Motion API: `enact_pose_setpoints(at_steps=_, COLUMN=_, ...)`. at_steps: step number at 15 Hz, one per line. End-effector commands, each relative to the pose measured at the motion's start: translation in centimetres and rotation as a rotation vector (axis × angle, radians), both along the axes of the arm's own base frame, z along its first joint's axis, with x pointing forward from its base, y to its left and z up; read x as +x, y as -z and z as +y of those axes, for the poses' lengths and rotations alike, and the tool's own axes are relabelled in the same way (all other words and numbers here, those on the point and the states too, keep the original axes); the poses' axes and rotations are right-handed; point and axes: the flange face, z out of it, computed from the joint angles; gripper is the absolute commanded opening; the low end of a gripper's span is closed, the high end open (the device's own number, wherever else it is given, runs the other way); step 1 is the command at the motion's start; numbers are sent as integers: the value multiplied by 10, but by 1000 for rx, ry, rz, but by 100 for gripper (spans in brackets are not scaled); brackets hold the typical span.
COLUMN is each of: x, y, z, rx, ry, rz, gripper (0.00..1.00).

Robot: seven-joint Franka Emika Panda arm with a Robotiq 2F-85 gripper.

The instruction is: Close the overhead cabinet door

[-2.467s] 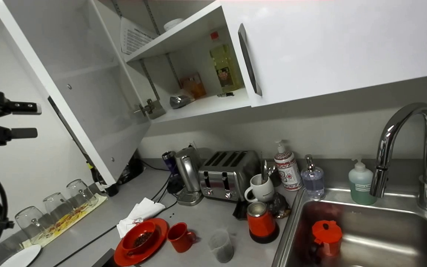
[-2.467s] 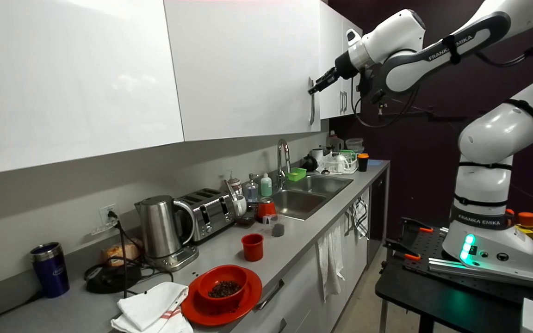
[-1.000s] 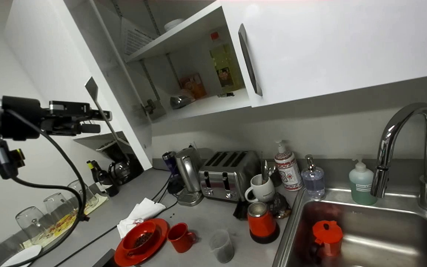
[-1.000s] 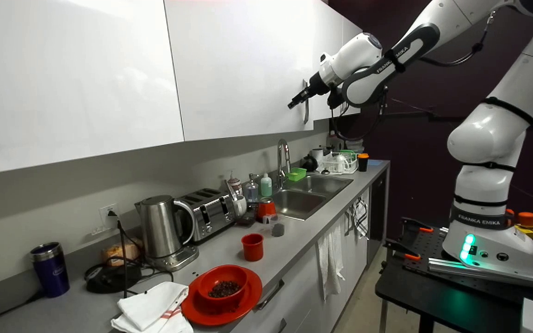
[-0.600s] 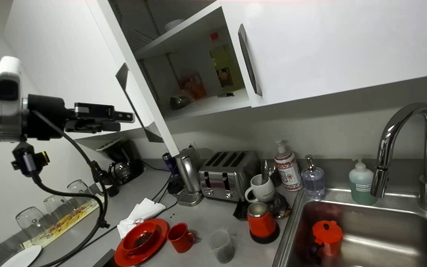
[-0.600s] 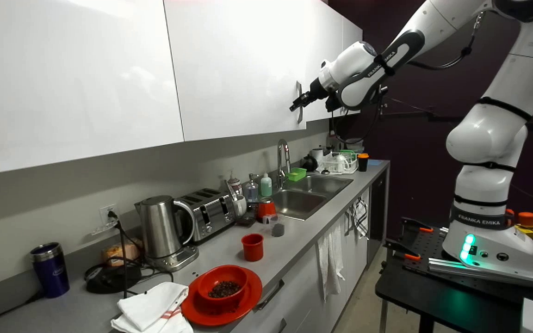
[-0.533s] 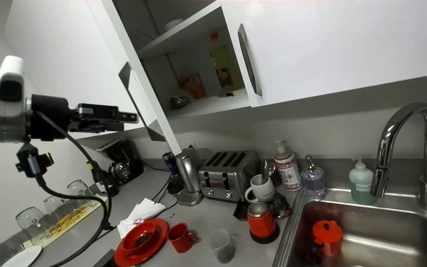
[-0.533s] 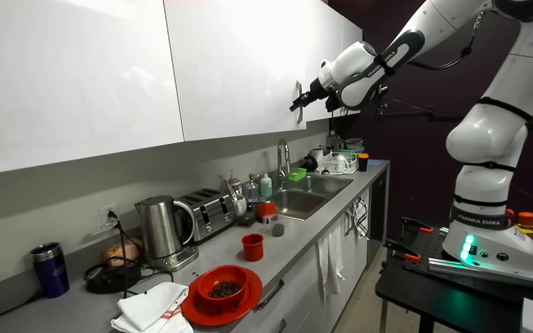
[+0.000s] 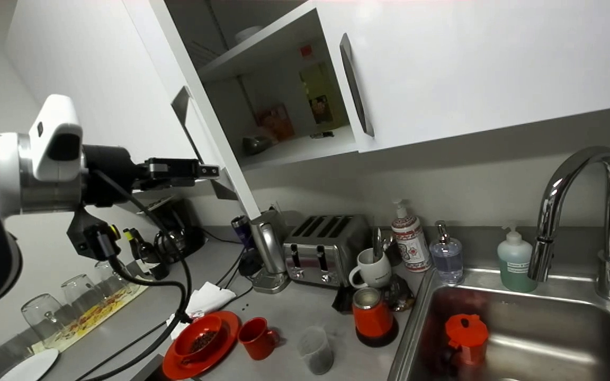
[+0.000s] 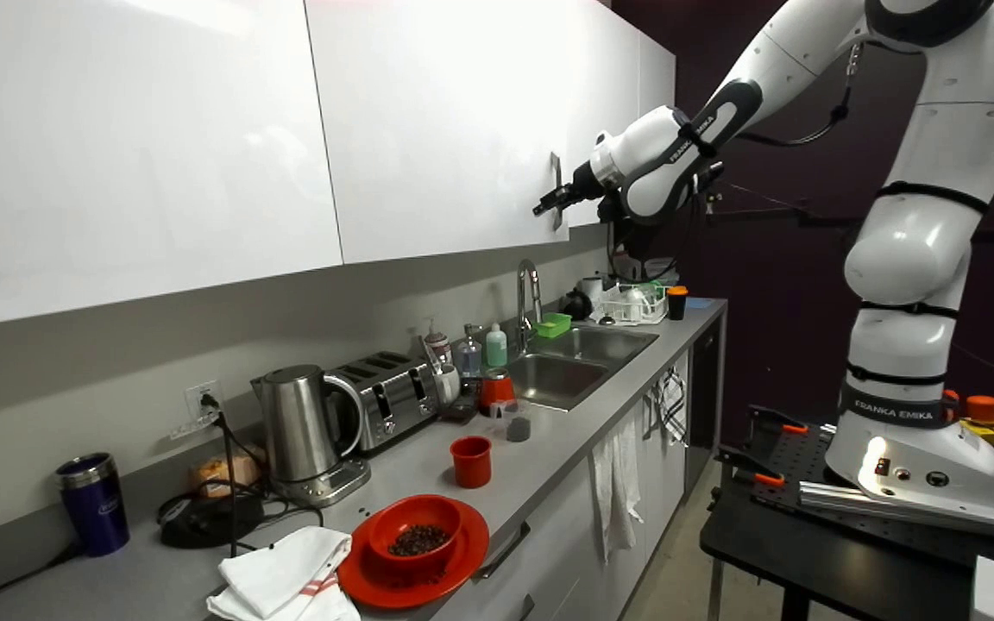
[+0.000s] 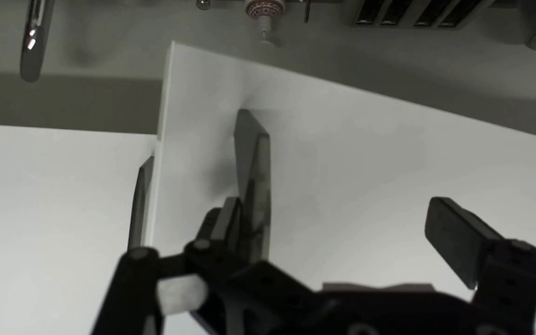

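The overhead cabinet door (image 9: 82,69) is a glossy white panel, standing ajar in an exterior view with shelves showing past its edge. Its front face also shows in an exterior view (image 10: 454,129) and in the wrist view (image 11: 370,153). Its metal bar handle (image 11: 252,135) runs between my spread jaws, close along the left finger (image 11: 226,221); whether they touch I cannot tell. The right finger (image 11: 454,237) stands well apart from it. My gripper (image 11: 333,216) is open at the handle's lower part, in front of the door. It also shows in both exterior views (image 9: 206,176) (image 10: 542,208).
The matching white door (image 9: 485,58) with its own handle (image 9: 355,87) is right of the opening. Below, the counter holds a kettle (image 9: 269,248), a toaster (image 9: 313,262), a red plate (image 9: 229,338) and a mug. A tall faucet (image 9: 548,201) rises over the sink (image 9: 548,338).
The door has swung from wide open to ajar, its edge moving right in an exterior view. My gripper has moved with it, then slightly farther in and down over the last half second.
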Motion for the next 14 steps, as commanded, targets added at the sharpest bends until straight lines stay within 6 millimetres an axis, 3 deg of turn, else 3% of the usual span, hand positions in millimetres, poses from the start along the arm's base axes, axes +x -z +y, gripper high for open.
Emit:
enact_pose_setpoints(at_steps=1, x=3, y=-30, z=9, rx=12, ry=-22, rz=-59, gripper=100)
enact_pose_setpoints(at_steps=10, x=-29, y=-87, z=12, rx=-11, ry=-6, rz=-180, gripper=100)
enact_pose_setpoints(at_steps=14, x=-33, y=-94, z=16, rx=-5, ry=6, rz=-195, gripper=100)
